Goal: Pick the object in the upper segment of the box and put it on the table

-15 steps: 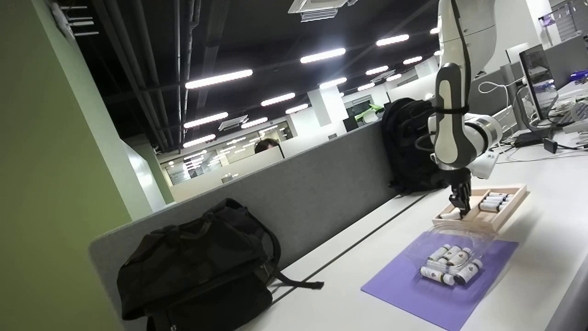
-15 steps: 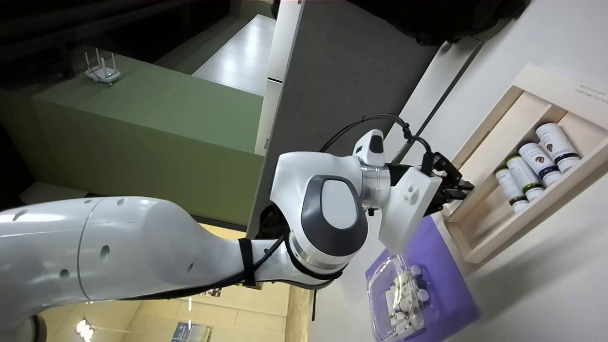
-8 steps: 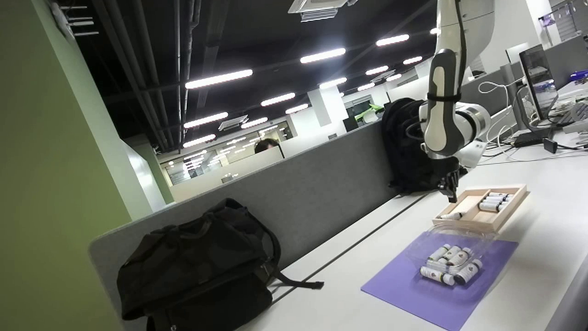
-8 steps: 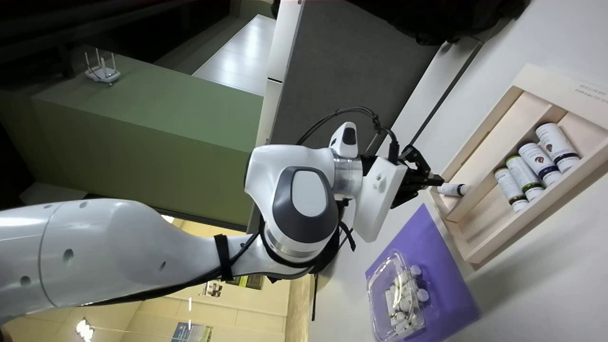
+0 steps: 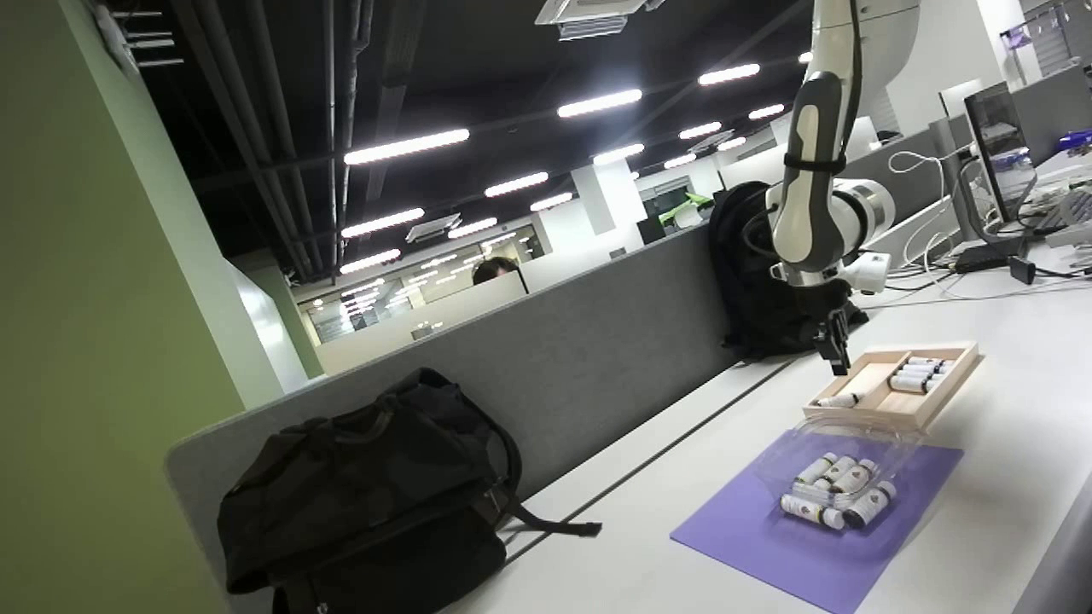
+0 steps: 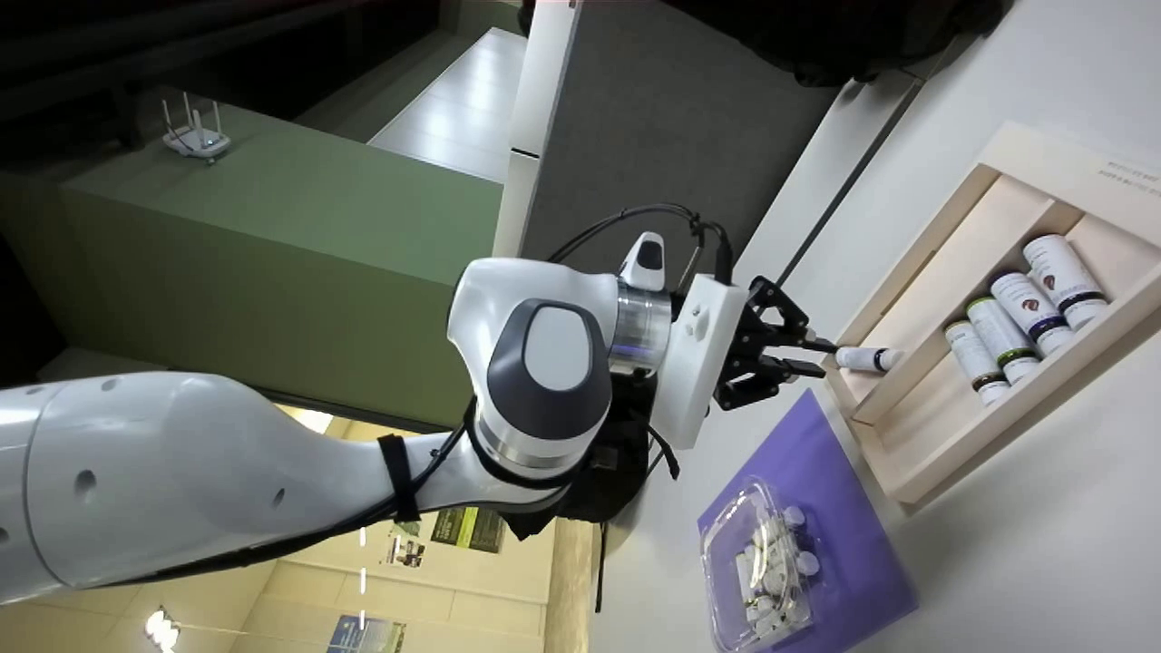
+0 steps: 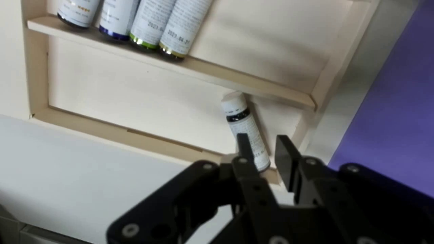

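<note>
Box [image 6: 957, 277] in both exterior views, nearest in wrist view

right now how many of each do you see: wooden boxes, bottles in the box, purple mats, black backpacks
Wooden box: 1
Bottles in the box: 5
Purple mat: 1
Black backpacks: 2
Total: 9

Lone bottle [image 7: 247, 127] partly behind jaws
</note>
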Motion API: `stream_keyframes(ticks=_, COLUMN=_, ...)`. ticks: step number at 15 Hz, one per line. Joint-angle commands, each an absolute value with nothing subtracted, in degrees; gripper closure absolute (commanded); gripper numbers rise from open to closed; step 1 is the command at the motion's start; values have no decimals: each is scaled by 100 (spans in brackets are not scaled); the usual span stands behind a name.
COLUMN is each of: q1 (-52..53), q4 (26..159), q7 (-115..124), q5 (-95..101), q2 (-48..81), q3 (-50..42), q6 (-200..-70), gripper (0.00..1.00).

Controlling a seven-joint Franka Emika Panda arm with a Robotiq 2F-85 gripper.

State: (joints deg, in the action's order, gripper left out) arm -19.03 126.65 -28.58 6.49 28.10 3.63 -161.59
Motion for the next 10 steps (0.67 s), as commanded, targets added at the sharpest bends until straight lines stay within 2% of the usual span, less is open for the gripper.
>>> stream_keyframes(ticks=1, q1=-1842, q4=12211, q7=-3092, q5=872, q2=3054, q3=72, q6=-15767, gripper=34)
stream_keyframes(ticks=5, q1=-1462, q4=11762, q7=-2672, q5=1251, q2=3420, q3=-517, q6=-15786, gripper=10)
stream_keyframes(ticks=6, q1=-1793, q4=12093, q7=-3044, q5=1012, q2=3209, q3=-145, q6=-15895, gripper=28)
stream_keyframes(ticks=9, q1=-1620, q4=11887, q7=-2910, q5=1160, q2=3395, q3=-379, q6=-15891, gripper=11)
stream_keyframes(ticks=10, q1=-1595, q4=11866, q7=-2886, q5=1175, q2=3414, q3=-389, q6=-15891, gripper=10)
